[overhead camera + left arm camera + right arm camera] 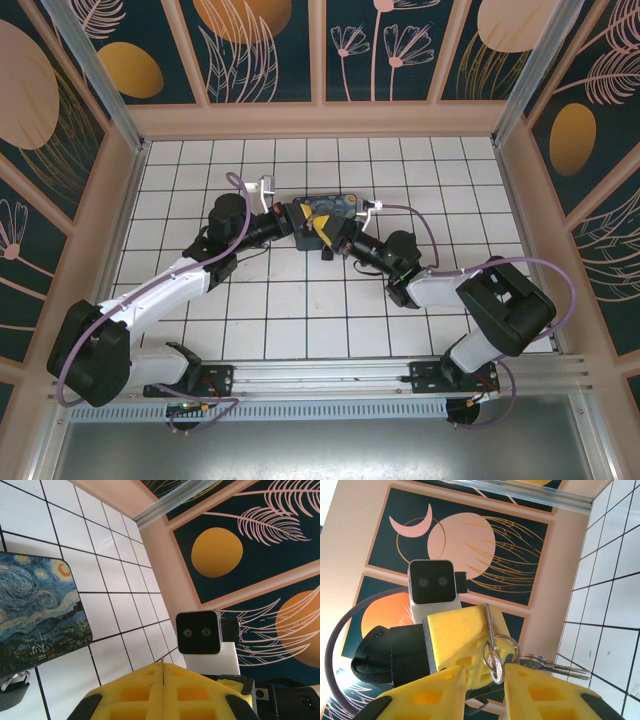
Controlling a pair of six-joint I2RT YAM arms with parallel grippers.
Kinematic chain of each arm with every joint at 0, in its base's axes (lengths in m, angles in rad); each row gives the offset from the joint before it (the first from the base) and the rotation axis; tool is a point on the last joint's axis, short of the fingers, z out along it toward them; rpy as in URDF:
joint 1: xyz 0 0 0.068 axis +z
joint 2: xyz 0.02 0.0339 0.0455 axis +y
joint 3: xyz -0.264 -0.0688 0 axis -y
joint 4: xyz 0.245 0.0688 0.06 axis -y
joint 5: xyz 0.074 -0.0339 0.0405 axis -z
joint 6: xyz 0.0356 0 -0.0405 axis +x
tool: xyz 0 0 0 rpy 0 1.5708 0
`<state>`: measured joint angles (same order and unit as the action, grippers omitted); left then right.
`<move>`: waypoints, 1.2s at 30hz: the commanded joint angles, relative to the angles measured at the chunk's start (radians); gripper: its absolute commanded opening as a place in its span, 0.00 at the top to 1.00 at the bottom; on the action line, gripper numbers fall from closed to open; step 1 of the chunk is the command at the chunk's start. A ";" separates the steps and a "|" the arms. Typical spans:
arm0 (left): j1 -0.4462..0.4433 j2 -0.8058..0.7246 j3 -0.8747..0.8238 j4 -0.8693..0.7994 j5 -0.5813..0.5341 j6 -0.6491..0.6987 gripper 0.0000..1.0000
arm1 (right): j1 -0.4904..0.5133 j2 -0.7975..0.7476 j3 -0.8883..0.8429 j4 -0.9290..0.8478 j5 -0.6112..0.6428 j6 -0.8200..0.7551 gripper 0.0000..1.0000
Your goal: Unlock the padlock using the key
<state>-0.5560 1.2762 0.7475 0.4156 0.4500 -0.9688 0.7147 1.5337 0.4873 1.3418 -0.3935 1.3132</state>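
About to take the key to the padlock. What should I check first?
1. Key clamped in left gripper: ok, blade sticks out.
2. Right gripper clear of the key ring: not ok, ring sits between its jaws.
3. Right gripper's hold on that ring: cannot tell.
4. Padlock held steady: not ok, it lies unheld beside the blue box.
5. Which way the padlock faces: cannot tell.

Shiny metal key [489, 625]; padlock [12, 694] shackle polished metal.

- Bright, even light from above; the white desk [300, 310] carries only faint, soft shadows.
- Wrist views: the near yellow jaws look slightly soft, while the painted wall panels [240, 555] are crisp.
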 commanded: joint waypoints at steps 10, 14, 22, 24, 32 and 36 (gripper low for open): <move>0.005 0.015 -0.021 0.084 0.042 -0.047 1.00 | 0.012 0.037 0.025 0.094 -0.008 0.019 0.79; 0.005 0.016 -0.036 0.105 0.048 -0.060 1.00 | 0.012 0.040 0.025 0.107 -0.008 0.021 0.84; 0.004 0.020 -0.059 0.136 0.059 -0.085 1.00 | 0.012 0.020 0.026 0.080 -0.017 -0.003 0.97; 0.005 0.017 -0.063 0.137 0.057 -0.086 1.00 | 0.011 0.010 0.021 0.063 -0.013 -0.014 0.99; 0.018 -0.013 -0.005 -0.061 0.011 0.023 0.64 | 0.011 -0.079 0.022 -0.198 -0.029 -0.147 1.00; 0.034 -0.032 0.059 -0.232 -0.009 0.129 0.62 | 0.005 -0.160 0.054 -0.466 -0.033 -0.294 1.00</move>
<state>-0.5362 1.2785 0.7380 0.3202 0.4591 -0.9466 0.7162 1.4361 0.4976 1.0756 -0.4187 1.1568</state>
